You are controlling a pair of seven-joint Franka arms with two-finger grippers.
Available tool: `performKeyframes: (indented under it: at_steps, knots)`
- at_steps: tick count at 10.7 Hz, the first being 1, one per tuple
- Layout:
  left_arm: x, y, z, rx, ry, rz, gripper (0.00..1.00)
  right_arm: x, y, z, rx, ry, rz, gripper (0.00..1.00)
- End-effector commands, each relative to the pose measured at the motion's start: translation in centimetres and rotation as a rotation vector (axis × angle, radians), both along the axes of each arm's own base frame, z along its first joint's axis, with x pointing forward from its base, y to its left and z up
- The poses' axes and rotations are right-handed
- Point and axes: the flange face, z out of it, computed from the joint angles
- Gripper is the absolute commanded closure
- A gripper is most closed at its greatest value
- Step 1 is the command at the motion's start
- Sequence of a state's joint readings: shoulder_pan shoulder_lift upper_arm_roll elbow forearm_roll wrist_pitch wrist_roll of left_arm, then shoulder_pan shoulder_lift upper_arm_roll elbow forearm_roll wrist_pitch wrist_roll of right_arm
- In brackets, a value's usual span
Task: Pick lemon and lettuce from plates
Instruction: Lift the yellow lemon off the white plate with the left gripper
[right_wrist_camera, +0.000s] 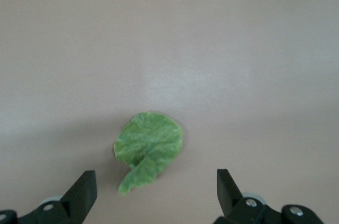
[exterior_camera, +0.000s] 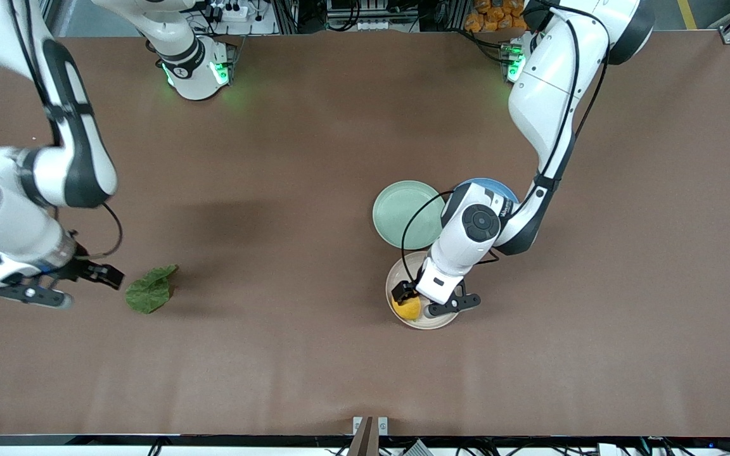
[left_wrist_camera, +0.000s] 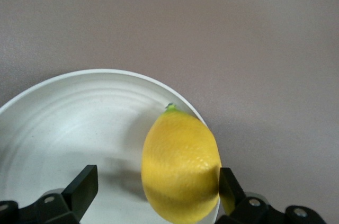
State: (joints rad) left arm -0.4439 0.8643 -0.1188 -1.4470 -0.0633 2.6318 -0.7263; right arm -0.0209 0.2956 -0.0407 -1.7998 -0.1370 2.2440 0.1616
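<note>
The yellow lemon (exterior_camera: pixel 407 308) lies on the cream-beige plate (exterior_camera: pixel 431 320), near its rim. My left gripper (exterior_camera: pixel 408 300) is low over that plate and open around the lemon. In the left wrist view the lemon (left_wrist_camera: pixel 180 166) sits between the fingers of the left gripper (left_wrist_camera: pixel 157 184), against one finger and apart from the other, on the plate (left_wrist_camera: pixel 63 128). The green lettuce (exterior_camera: pixel 151 289) lies flat on the bare table. My right gripper (exterior_camera: pixel 105 275) is open and empty beside it; in the right wrist view the right gripper (right_wrist_camera: pixel 156 187) is still high above the table.
The mint green plate (exterior_camera: pixel 403 212) is empty, farther from the front camera than the cream plate. A blue plate (exterior_camera: pixel 488 185) beside it is mostly hidden under the left arm. The brown table (exterior_camera: pixel 289 354) is bare elsewhere.
</note>
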Motion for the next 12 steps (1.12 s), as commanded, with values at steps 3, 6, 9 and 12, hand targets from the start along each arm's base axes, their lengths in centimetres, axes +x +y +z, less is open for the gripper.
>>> performKeyframes:
  at_steps: [3, 6, 9, 12]
  knots:
    - [-0.4, -1.0, -1.5, 0.005, 0.005, -0.011, 0.0, -4.2, -0.8, 9.6, -0.001, 0.004, 0.071, 0.0]
    - [-0.6, -1.5, -1.3, -0.001, 0.0, -0.009, 0.01, -5.0, 1.7, 16.9, 0.006, 0.07, 0.075, 0.0]
    - [-0.5, -1.4, -1.0, -0.002, -0.003, -0.002, 1.0, -5.9, 2.4, 22.0, 0.109, 0.063, 0.066, 0.0]
    - [-0.2, -1.4, 0.4, -0.009, -0.02, -0.003, 1.0, -7.5, 2.2, 24.3, 0.112, 0.07, 0.066, 0.0]
